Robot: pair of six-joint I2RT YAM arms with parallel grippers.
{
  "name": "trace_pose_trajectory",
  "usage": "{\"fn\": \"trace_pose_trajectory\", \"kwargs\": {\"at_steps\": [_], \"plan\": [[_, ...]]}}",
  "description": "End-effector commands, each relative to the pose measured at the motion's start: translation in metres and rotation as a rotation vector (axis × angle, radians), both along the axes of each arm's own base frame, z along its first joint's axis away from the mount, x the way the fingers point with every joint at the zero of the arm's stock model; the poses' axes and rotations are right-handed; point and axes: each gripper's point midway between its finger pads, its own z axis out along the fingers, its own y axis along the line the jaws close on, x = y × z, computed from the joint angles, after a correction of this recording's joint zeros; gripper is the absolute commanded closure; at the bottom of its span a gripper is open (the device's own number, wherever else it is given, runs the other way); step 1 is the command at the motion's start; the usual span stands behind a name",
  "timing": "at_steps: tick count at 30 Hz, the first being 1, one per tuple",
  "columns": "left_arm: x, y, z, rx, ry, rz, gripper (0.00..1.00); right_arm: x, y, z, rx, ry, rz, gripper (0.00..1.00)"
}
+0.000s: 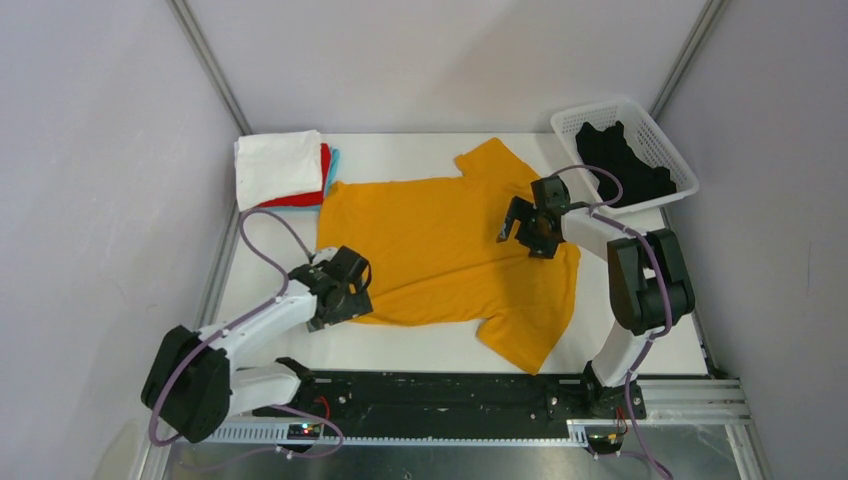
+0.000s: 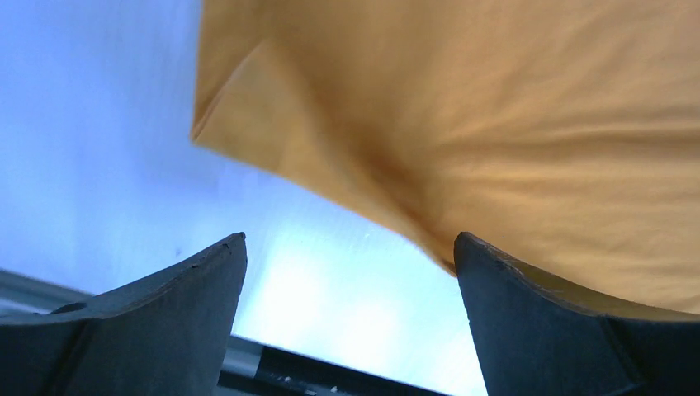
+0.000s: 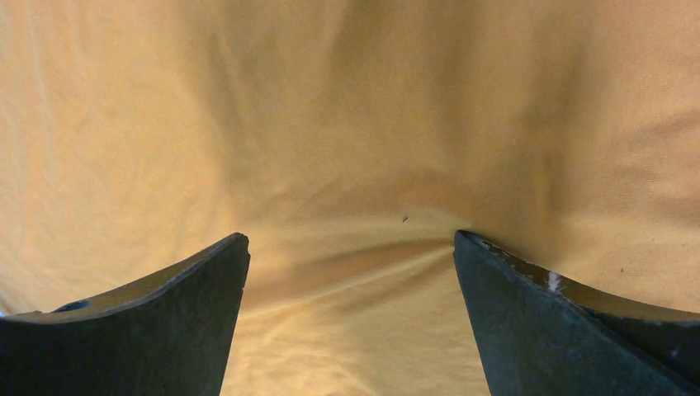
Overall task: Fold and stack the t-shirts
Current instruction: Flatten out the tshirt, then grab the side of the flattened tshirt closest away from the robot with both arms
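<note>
The mustard-yellow t-shirt (image 1: 430, 250) lies flat for folding; left gripper (image 1: 352, 292) at its 8 o'clock hem, right gripper (image 1: 522, 235) at 3, both wide open, empty.

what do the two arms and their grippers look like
The left arm and right arm are white tubes with bulky black joints, a lilac cable looping along each. The left gripper and right gripper have dark wedge-shaped fingers, the right's scuffed.
</note>
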Motion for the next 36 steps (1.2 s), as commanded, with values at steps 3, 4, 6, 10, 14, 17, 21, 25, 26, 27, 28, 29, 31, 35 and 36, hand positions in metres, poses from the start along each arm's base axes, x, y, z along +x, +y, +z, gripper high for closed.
{"fn": "trace_pose_trajectory", "kwargs": {"at_steps": [3,4,6,10,14,17,21,25,26,27,28,29,31,35,36], "plan": [[-0.043,0.020,0.000,0.012,0.085,0.118,0.00,-0.020,-0.019,-0.020,-0.064,0.081,-0.024,0.01],[-0.043,0.019,0.004,-0.013,0.062,0.125,0.00,-0.018,-0.017,-0.016,-0.055,0.066,-0.017,0.01],[-0.042,0.016,0.013,-0.055,0.016,0.125,0.00,-0.017,-0.014,-0.010,-0.048,0.045,-0.008,0.00],[-0.033,0.012,0.038,-0.142,-0.124,0.129,0.00,-0.012,-0.011,0.007,-0.040,-0.010,0.006,0.00],[-0.035,0.010,0.054,-0.216,-0.189,0.154,0.00,-0.013,-0.017,0.026,-0.060,-0.050,-0.008,0.01],[-0.039,0.019,0.049,-0.206,-0.207,0.196,0.00,-0.012,-0.020,0.044,-0.065,-0.096,-0.014,0.01],[-0.043,0.024,0.036,-0.182,-0.186,0.256,0.00,-0.012,-0.020,0.069,-0.055,-0.161,-0.023,0.00],[-0.049,0.032,0.016,-0.144,-0.144,0.348,0.02,-0.021,-0.028,0.088,-0.108,-0.209,-0.059,0.01],[-0.050,0.034,0.013,-0.133,-0.139,0.363,0.03,-0.023,-0.028,0.095,-0.105,-0.227,-0.066,0.01],[-0.052,0.037,0.008,-0.117,-0.135,0.391,0.06,-0.028,-0.029,0.092,-0.113,-0.222,-0.066,0.00],[-0.052,0.038,0.005,-0.108,-0.131,0.401,0.07,-0.033,-0.030,0.093,-0.110,-0.228,-0.068,0.01],[-0.053,0.042,0.001,-0.096,-0.131,0.425,0.11,-0.036,-0.031,0.093,-0.110,-0.226,-0.069,0.01],[-0.055,0.048,-0.008,-0.065,-0.132,0.457,0.14,-0.042,-0.033,0.092,-0.115,-0.226,-0.073,0.01],[-0.042,0.052,-0.011,-0.038,-0.183,0.491,0.20,-0.048,-0.037,0.094,-0.125,-0.232,-0.071,0.01],[-0.038,0.052,-0.010,-0.033,-0.191,0.487,0.21,-0.049,-0.037,0.095,-0.126,-0.233,-0.072,0.01]]}}
